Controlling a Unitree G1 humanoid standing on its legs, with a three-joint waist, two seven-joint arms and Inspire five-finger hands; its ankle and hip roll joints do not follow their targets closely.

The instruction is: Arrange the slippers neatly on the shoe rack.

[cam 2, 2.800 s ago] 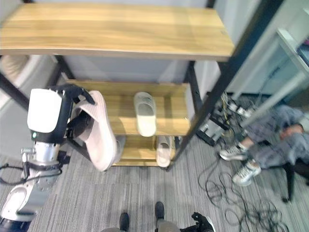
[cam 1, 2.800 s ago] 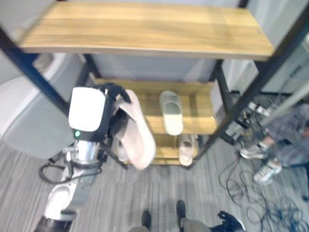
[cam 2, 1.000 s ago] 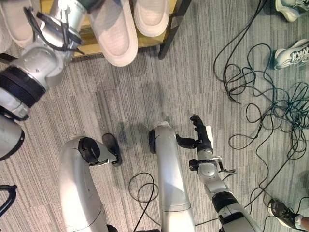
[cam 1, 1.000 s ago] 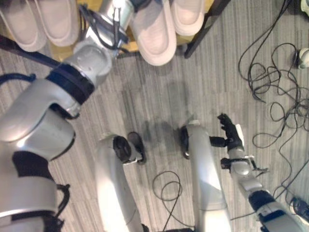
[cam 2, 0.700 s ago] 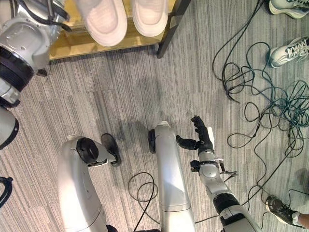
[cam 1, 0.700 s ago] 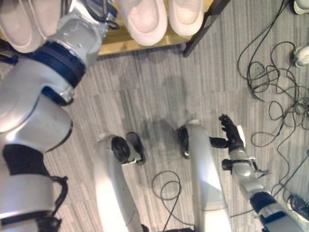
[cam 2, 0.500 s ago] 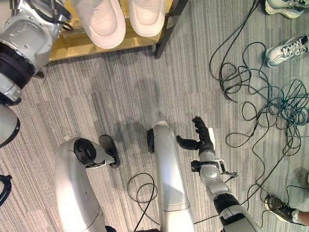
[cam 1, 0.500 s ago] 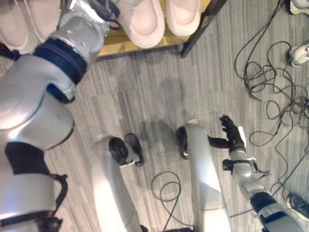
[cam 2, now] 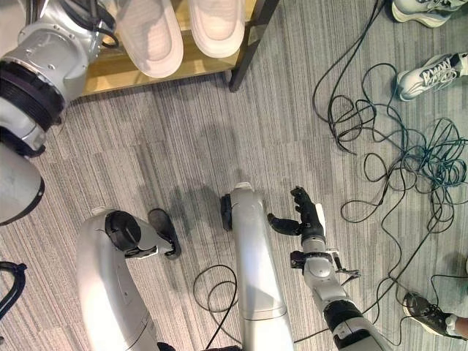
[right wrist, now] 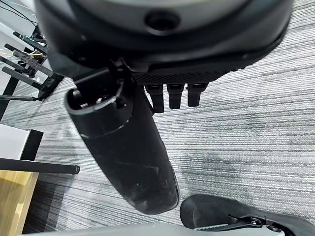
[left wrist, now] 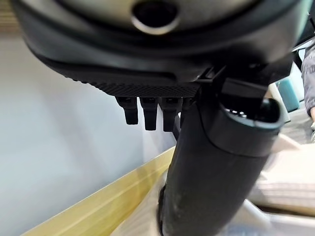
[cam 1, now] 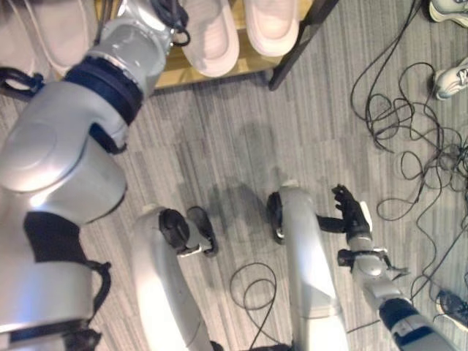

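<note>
Grey carpet fronts the rack. Left hand, fingers hidden, has carried its slipper onto the shelf beside another slipper; release is under way. Right hand hangs relaxed, holding nothing.

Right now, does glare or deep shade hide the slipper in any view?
Left wrist view: no glare, but the dark left robot hand stands in front of the slipper, so just a pale strip beside the wooden shelf shows. Left eye view: even light, no glare; the picture's top edge cuts the slipper off.
</note>
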